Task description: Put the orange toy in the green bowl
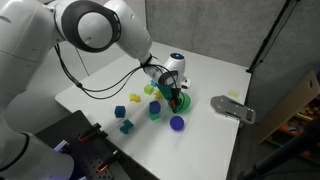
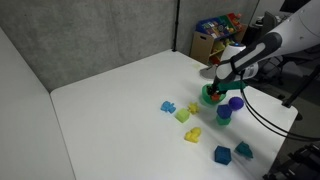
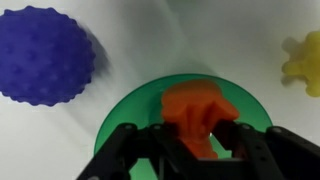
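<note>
The hand [image 3: 197, 130] is closed narrowly on the orange toy [image 3: 195, 105]. Its two dark fingers [image 3: 125, 150] press the toy's sides in the wrist view. The toy hangs directly over the green bowl [image 3: 125, 120], whose round rim shows around it except where the fingers hide it. It looks lifted rather than resting on the bowl's floor.

A knobbly purple ball [image 3: 40, 50] lies just beside the bowl, and a yellow block [image 3: 303, 60] lies on the bowl's other side.

The white arm [image 1: 100, 25] reaches out over the bench [image 2: 110, 100] and bends down at the wrist. The hand points straight down at the bowl [image 1: 181, 103]. A black cable [image 1: 85, 85] loops from the arm across the bench top.

The bench is white and flat. Small toy blocks are scattered near the bowl in both exterior views. They include blue blocks [image 1: 120, 111], more yellow ones [image 2: 192, 133] and a green block [image 1: 155, 110].

A grey panel [image 2: 90, 30] stands behind the bench. Shelves with colourful boxes [image 2: 215, 25] are visible beyond it.
</note>
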Controlling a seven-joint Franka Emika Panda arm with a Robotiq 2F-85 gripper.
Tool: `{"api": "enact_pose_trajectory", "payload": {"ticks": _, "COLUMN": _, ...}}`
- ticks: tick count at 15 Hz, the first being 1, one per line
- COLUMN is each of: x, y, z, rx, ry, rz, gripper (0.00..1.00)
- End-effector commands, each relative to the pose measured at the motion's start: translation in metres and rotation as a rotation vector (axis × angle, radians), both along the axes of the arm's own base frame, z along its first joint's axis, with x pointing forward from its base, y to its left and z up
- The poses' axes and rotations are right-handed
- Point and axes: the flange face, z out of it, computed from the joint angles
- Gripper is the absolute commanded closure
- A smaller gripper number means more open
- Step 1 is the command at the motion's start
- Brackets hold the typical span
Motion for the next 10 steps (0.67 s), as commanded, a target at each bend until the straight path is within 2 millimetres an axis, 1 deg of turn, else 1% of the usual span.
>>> {"api": "enact_pose_trajectory", "payload": {"ticks": 1, "x": -0.011, "y": 0.003, "z": 0.008, "rx": 0.024, "ry": 0.06, "rz": 0.04, "gripper": 0.9}}
{"api": "enact_pose_trajectory", "payload": {"ticks": 8, "x": -0.032, "y": 0.016, "z": 0.012, "rx": 0.079, "ry": 0.143, "rz": 0.11, "gripper": 0.9}}
{"api": "enact_pose_trajectory", "payload": {"ticks": 9, "x": -0.034, "y": 0.016, "z": 0.013, "rx": 0.076, "ry": 0.148, "rz": 0.109, "gripper": 0.79}}
{"api": "enact_pose_trajectory", "payload": {"ticks": 10, "x": -0.036, "y": 0.016, "z": 0.015, "rx": 0.075, "ry": 0.152, "rz": 0.11, "gripper": 0.4}}
